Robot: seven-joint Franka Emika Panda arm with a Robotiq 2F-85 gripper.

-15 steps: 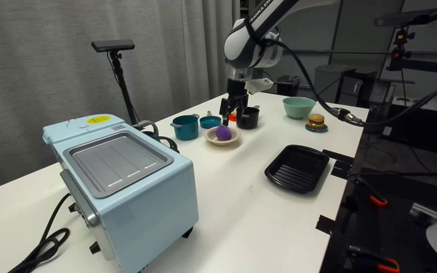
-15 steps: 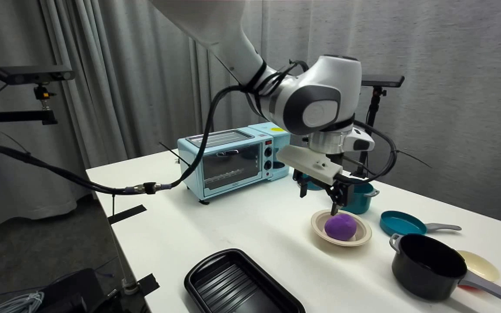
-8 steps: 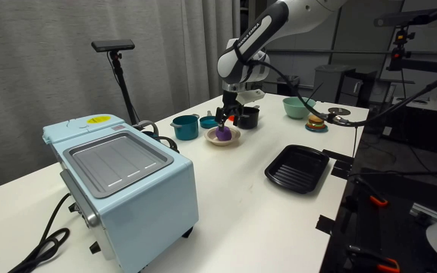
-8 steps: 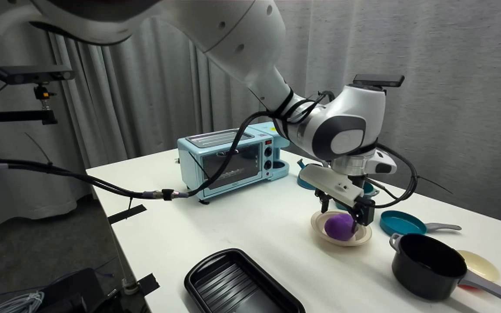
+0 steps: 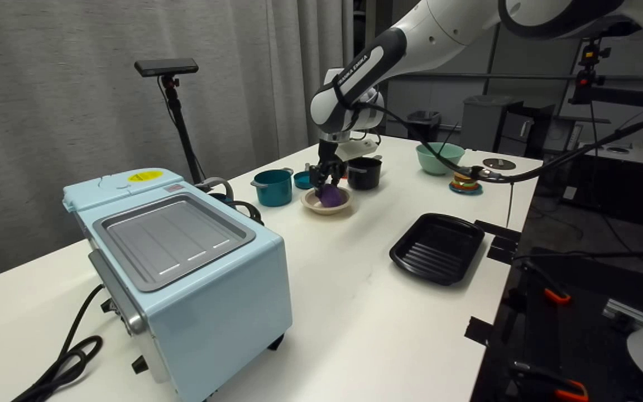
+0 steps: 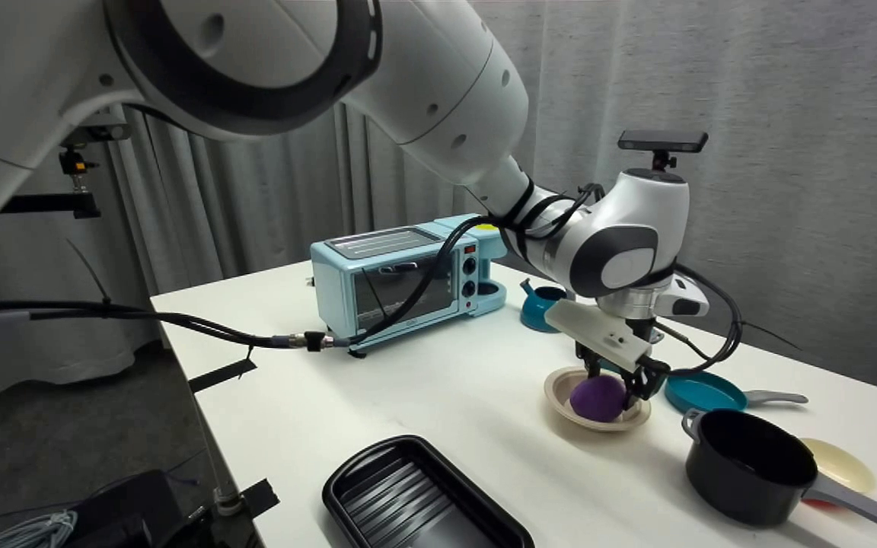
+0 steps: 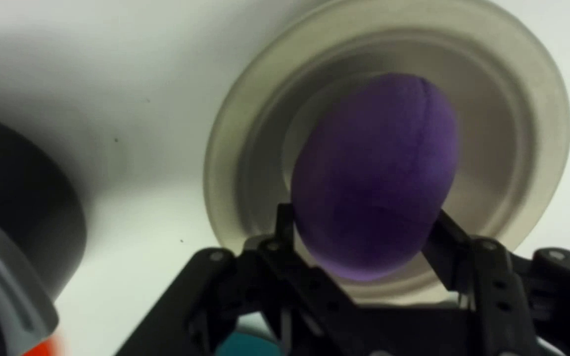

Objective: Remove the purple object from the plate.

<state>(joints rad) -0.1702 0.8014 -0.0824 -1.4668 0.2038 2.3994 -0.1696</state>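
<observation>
White tabletop (image 6: 423, 380), gray curtain (image 6: 804, 228) beyond | Robotiq gripper (image 7: 362, 217) clamps a purple egg-shaped object (image 7: 379, 163), seated in a cream plate (image 7: 224, 153) | Hold looks near one end: best lifted slowly, straight up, before swinging aside.

Purple object (image 7: 376, 173) — smooth, rounded — inside cream plate (image 7: 490, 123)

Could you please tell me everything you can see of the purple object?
The purple object is an oval with a smooth surface, perhaps foam or soft plastic. In the wrist view, a thin crease runs from its upper end. It lies aslant inside the plate, its underside hidden. The gripper straddles the other end, fingers apparently touching both sides; whether they grip it cannot be told.
</observation>
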